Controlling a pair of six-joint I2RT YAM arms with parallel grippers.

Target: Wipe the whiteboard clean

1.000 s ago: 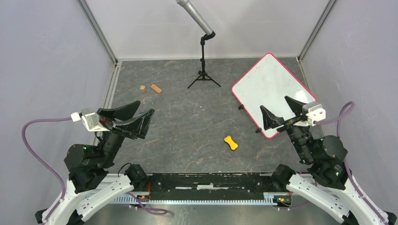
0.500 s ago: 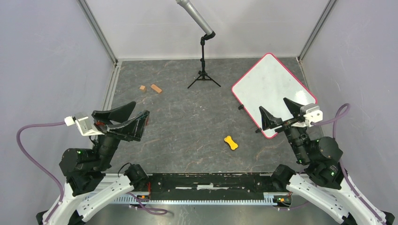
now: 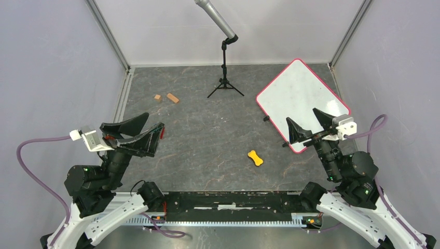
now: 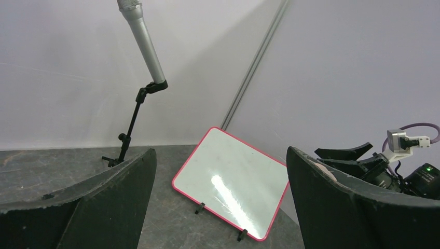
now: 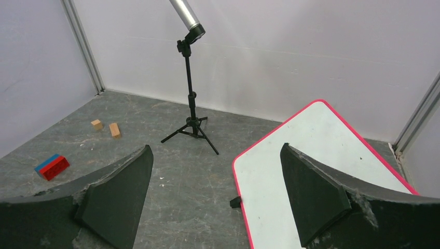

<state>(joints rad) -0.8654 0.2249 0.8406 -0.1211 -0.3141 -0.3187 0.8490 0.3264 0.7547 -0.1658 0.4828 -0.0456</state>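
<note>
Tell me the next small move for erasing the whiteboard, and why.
Probably lower the right gripper toward the yellow bone-shaped piece, likely the eraser, lying apart from the whiteboard. Both grippers stand open and empty, and the left gripper is farther from it.
</note>
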